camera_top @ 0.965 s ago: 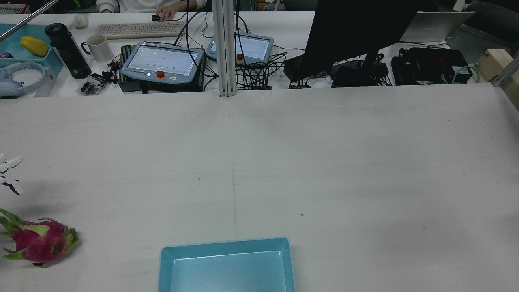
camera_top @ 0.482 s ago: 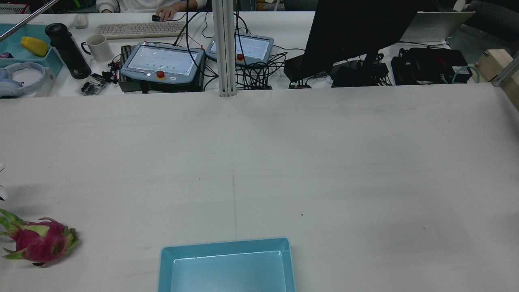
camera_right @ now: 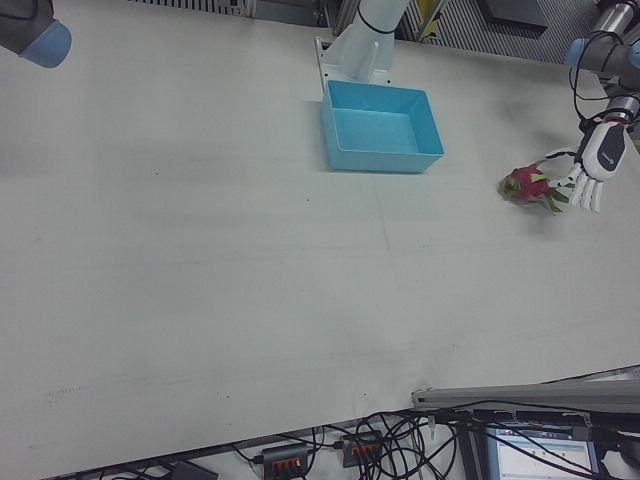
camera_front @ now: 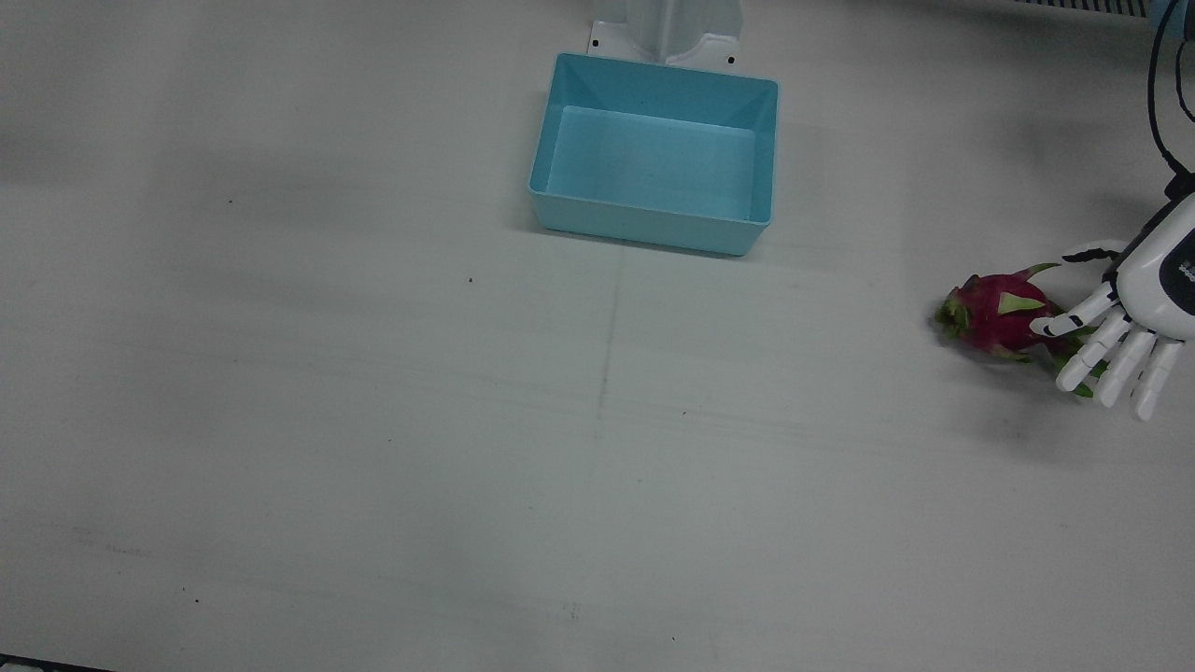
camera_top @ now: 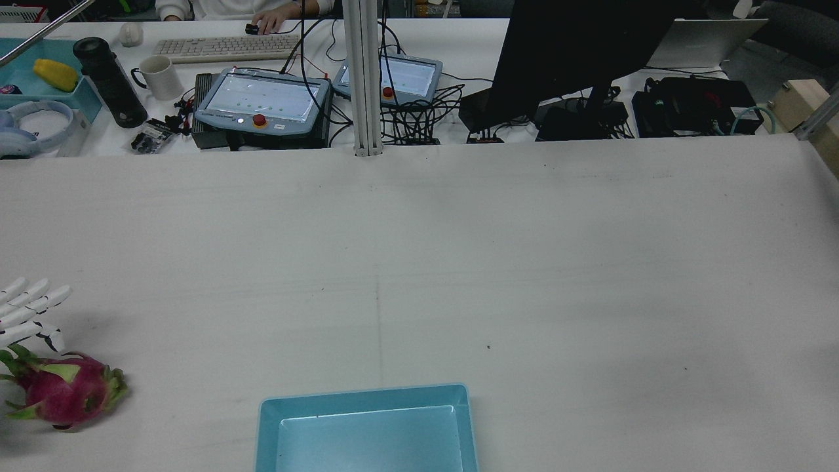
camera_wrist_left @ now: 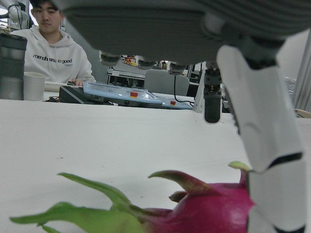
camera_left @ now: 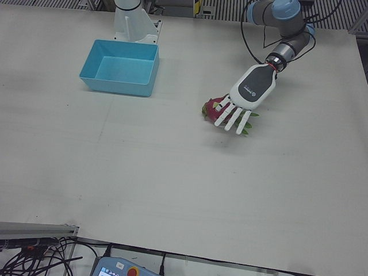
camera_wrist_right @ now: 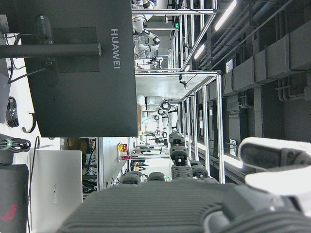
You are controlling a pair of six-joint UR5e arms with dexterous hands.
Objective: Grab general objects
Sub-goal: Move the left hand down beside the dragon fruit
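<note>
left hand: hovering over the dragon fruit, fingers spread wide and straight, not wrapping anything; palm facing down
left hand, other views: showing at the right edge of the front view, at the left edge of the rear view, and far right in the right-front view
contact: cannot tell whether the hand is touching the fruit; in the left hand view one white finger is sitting just beside the red skin
dragon fruit: lying on its side on the table, red body with green-tipped scales, on the robot's left half; partly hidden under the fingers in the left-front view; also showing in the rear view, the right-front view and close up in the left hand view
left arm: reaching in from the far right corner, cable running along it
blue bin: sitting empty near the robot's edge of the table, centre, well apart from the fruit; also in the rear view
table: white, bare across the middle
right hand: its own camera is showing only its dark palm edge and a white finger, aiming up at a monitor back and ceiling; cannot tell how it is set
beyond the table: teach pendants, keyboard, mug, a seated person in a white hoodie
</note>
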